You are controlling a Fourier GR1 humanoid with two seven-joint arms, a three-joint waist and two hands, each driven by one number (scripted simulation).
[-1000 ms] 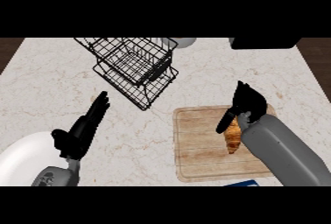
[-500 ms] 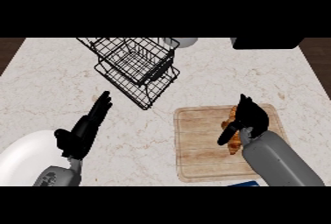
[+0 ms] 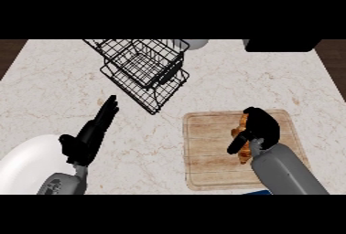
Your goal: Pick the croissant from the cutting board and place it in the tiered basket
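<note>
Since the earlier frame, the right hand (image 3: 261, 128) has lowered and is curling its fingers over the croissant (image 3: 242, 133) on the cutting board (image 3: 206, 157); the left hand (image 3: 91, 135) is resting with fingers straight, at 8 o'clock.

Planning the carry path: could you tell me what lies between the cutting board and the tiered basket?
In the head view, only bare marble counter separates the cutting board from the tiered basket.

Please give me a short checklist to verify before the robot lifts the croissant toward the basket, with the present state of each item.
1. Right hand is over the croissant: ok.
2. Fingers closed round the croissant: cannot tell, the hand hides most of it.
3. Croissant lies on the cutting board: ok.
4. Tiered basket stands upright on the counter, apart from the board: ok.
5. Left hand open, away from the basket: ok.
</note>
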